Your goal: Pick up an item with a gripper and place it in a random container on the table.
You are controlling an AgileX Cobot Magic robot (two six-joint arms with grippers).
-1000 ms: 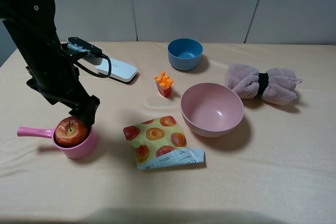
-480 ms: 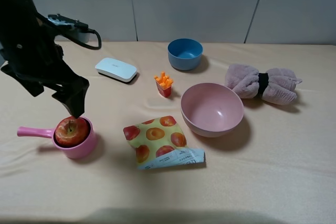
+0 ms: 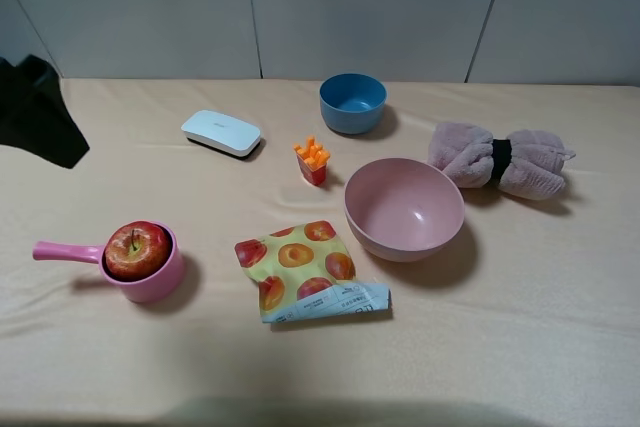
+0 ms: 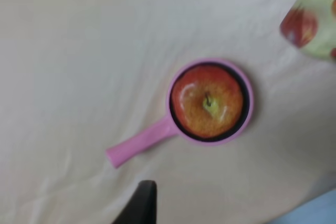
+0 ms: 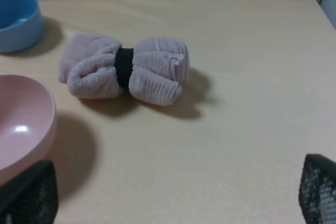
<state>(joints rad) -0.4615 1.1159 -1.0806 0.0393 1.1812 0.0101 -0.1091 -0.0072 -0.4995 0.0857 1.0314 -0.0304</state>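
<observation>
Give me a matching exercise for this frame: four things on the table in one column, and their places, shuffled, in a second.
Things:
1. apple
2. blue bowl
3. towel
4. snack packet

Places:
A. far side of the table, behind the pink bowl
B. inside the saucepan
C. flat on the cloth between saucepan and pink bowl
D. right of the pink bowl, bound by a black band

Pairs: 1-B, 2-A, 3-D, 4-C
</observation>
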